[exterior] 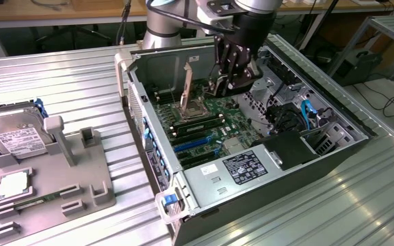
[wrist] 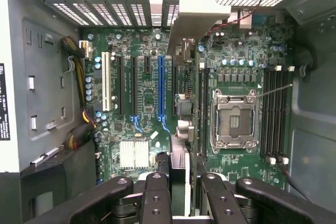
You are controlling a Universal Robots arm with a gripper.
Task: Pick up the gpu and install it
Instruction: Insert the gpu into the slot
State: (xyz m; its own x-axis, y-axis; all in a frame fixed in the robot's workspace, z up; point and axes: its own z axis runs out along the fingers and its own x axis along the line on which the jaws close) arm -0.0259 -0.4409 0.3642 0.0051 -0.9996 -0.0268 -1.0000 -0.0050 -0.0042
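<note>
Here the end effector (exterior: pixel 233 77) grips the gpu (wrist: pixel 181 77) edge-on above the motherboard (wrist: pixel 147 103).

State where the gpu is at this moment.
The gpu is held edge-on in the gripper above the motherboard inside the open computer case, between the blue expansion slot and the CPU socket.

motherboard: green printed circuit board (wrist: pixel 152 103) with one blue slot and one white slot
computer case: dark grey metal chassis (exterior: pixel 334 148)
pincer: black-fingered pincer (wrist: pixel 178 195)
gpu: green-edged card with silver bracket (wrist: pixel 186 19)
hard drive: silver block with white label (exterior: pixel 16 136)
surface: ribbed silver metal (exterior: pixel 67 92)
</note>
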